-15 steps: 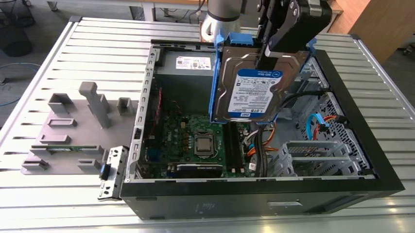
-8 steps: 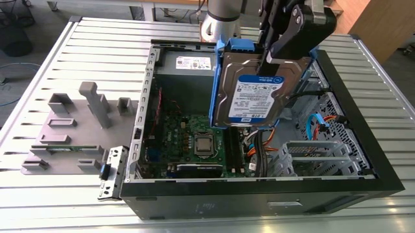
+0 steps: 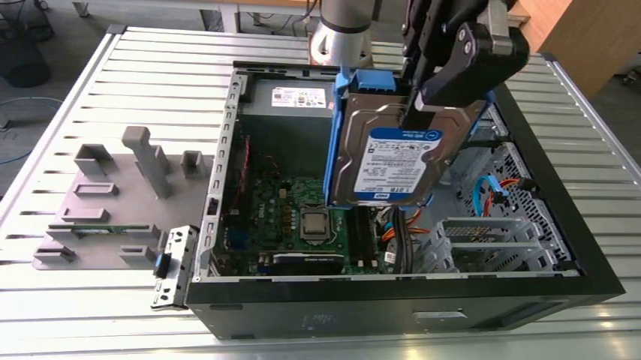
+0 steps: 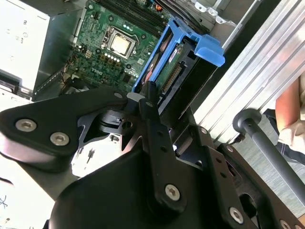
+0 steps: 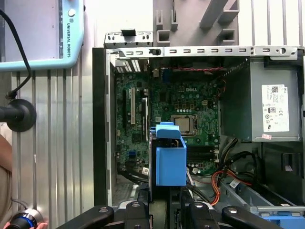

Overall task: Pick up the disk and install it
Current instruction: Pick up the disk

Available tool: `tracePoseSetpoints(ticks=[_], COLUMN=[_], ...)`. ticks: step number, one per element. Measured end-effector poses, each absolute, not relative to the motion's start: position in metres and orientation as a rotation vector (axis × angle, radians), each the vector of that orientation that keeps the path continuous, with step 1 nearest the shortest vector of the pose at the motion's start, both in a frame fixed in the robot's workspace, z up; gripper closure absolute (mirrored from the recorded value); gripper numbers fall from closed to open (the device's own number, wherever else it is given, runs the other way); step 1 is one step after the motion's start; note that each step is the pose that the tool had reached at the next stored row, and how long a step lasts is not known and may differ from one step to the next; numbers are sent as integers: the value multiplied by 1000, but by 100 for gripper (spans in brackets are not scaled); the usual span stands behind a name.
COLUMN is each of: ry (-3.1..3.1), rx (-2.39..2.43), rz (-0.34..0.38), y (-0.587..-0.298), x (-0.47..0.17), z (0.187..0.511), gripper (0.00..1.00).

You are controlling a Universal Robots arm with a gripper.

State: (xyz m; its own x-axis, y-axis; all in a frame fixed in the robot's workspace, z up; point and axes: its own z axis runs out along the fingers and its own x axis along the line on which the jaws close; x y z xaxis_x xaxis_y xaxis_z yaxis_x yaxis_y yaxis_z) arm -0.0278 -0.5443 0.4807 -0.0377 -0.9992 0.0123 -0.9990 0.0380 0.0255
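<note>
— What has your gripper (image 3: 415,112) got?
— It's clenched on the disk (image 3: 394,161): flat silver metal, white-and-blue label, blue plastic frame, held upright over the open black case (image 3: 401,304).

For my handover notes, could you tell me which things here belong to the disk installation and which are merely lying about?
Job: disk, held by gripper over open computer case.
Lying about: grey fixture block, metal bracket with blue latch.

The disk (image 3: 398,161) over the case (image 3: 401,304)
</note>
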Motion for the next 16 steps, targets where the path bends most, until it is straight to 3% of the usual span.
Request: tracePoseSetpoints(ticks=[16], ry=[-2244], rx=[2160], rz=[-16], y=[-557], x=[-25], z=[479], gripper=[65])
